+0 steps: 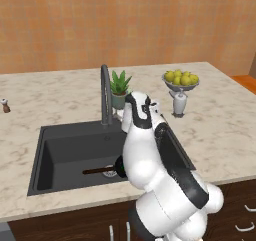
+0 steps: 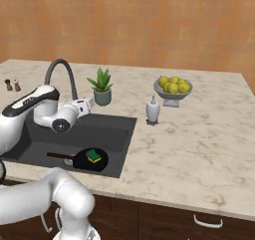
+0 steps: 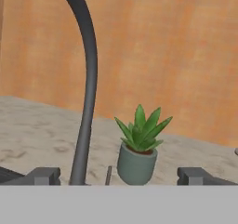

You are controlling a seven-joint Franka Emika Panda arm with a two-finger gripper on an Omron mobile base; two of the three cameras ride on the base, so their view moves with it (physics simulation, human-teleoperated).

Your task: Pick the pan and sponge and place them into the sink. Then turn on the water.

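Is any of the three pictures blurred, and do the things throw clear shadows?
Left base view: soft all over, fruit bowl slightly fuzzy, faint shadows only. Right base view: even light, no glare, sponge in the pan still readable. Hand view: tap and plant are fairly sharp, the wall looks mottled.

I see the pan, small, round and black, lying flat on the floor of the sink, toward its front right corner. Its thin dark brown handle runs straight out to the left, over the round metal drain. The sponge sits inside the pan, green scouring side up with a yellow edge showing, far smaller than the pan. The sink is a large rectangular dark grey basin set into the tabletop. Its tall arched dark grey tap rises from the back rim, and I cannot make out any water under the spout.
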